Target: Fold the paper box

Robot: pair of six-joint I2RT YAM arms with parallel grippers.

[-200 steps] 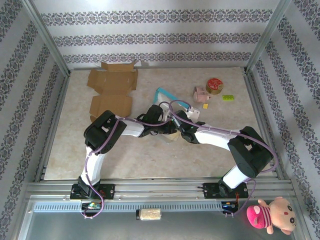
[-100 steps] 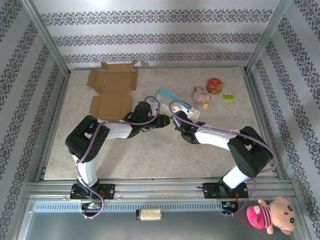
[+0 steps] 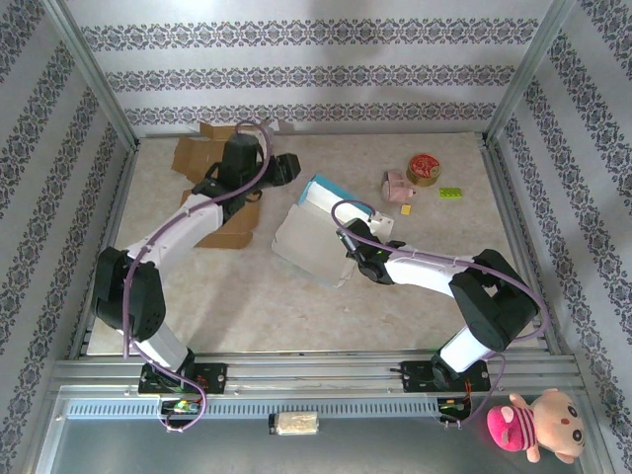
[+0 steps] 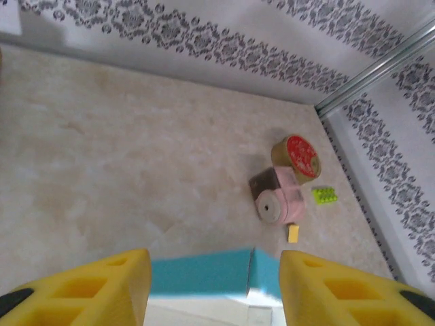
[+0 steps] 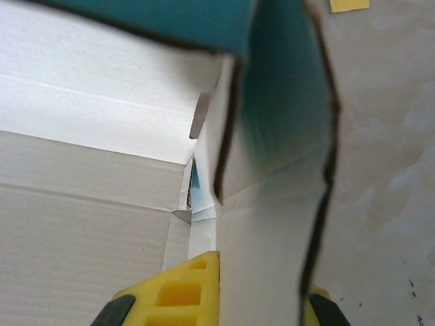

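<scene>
The paper box (image 3: 311, 242), white inside and teal outside, lies partly opened in the middle of the table. My right gripper (image 3: 349, 249) is shut on its right-hand wall; in the right wrist view the yellow fingers (image 5: 183, 292) pinch that white flap (image 5: 272, 258), with the box's interior (image 5: 102, 136) to the left. My left gripper (image 3: 284, 168) hovers towards the back, just left of centre, over brown cardboard, apart from the box. In the left wrist view it (image 4: 214, 272) stands open with nothing held, and the box's teal edge (image 4: 204, 270) lies far below the fingers.
Flat brown cardboard (image 3: 212, 158) lies at the back left under the left arm. At the back right sit a pink object (image 3: 397, 185), a red-lidded can (image 3: 424, 168), a green brick (image 3: 450, 193) and a small yellow piece (image 3: 406, 209). A plush toy (image 3: 533, 423) lies off the table.
My left gripper has opened, let go of the box and swung back to the left. The box has spread open on the table, still held by the right gripper.
</scene>
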